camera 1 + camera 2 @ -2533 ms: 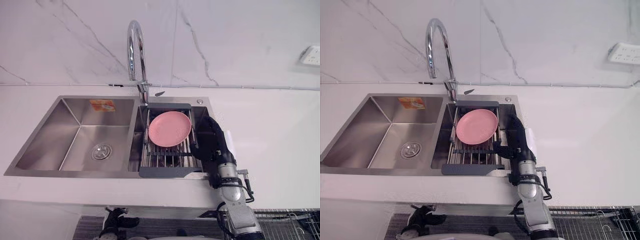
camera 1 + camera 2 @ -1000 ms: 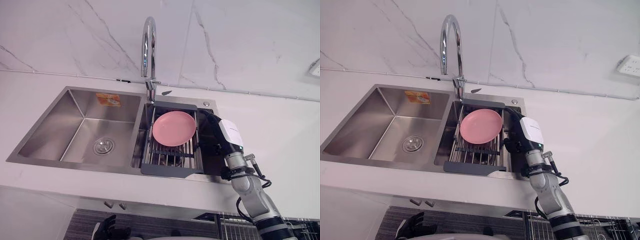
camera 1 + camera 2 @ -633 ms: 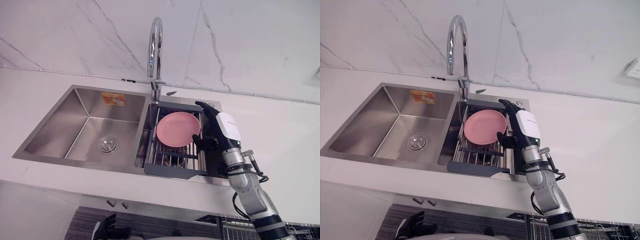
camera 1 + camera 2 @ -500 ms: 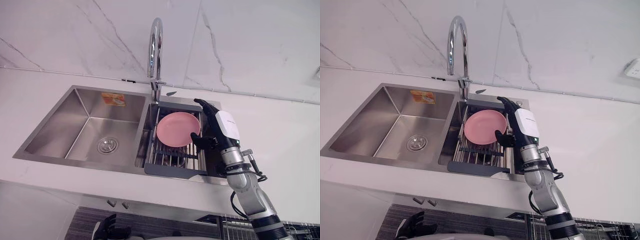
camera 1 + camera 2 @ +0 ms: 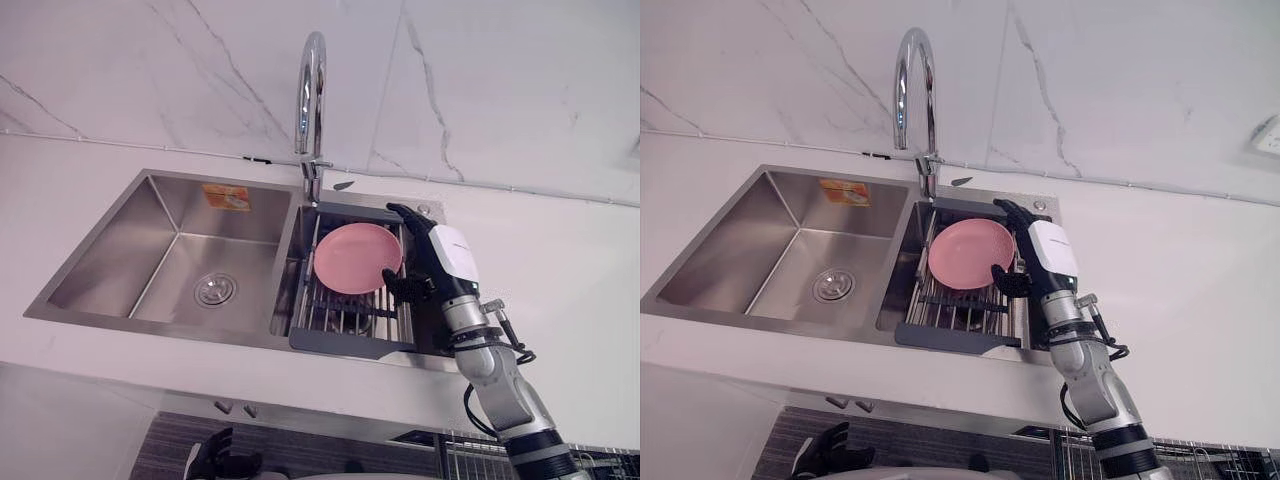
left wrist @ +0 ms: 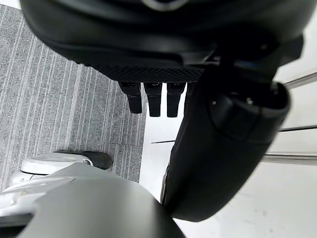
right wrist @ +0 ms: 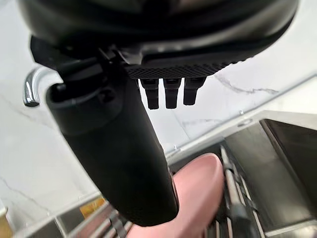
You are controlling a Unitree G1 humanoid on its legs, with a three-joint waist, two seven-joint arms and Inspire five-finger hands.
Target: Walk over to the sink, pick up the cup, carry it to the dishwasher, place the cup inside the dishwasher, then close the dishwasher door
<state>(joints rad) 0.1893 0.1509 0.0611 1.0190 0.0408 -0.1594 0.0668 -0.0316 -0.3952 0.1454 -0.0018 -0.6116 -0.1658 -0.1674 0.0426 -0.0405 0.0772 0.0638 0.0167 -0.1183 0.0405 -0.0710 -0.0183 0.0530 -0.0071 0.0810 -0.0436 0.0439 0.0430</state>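
No cup could be identified at the sink (image 5: 150, 322). The item on hand was a pink plate (image 5: 356, 257), lying slightly tilted on the dish rack (image 5: 340, 322) set over the right basin, below the faucet (image 5: 311, 90). It was judged light, rigid and smooth-surfaced, probably plastic or glazed ware. It was therefore liable to slip from hard fingers and to chip or clatter if dropped on the steel. The best hold was judged to be a pinch across the rim on the side nearest the right hand, thumb on one face and fingers on the other. The right hand (image 5: 441, 262) stood at the plate's right edge with fingers straight, pointing toward the back wall and spread wide from the thumb (image 5: 392, 284). The thumb lay just beside the rim; contact could not be confirmed, and nothing was held. The left hand (image 5: 212, 463) hung low by the floor, fingers relaxed and empty.
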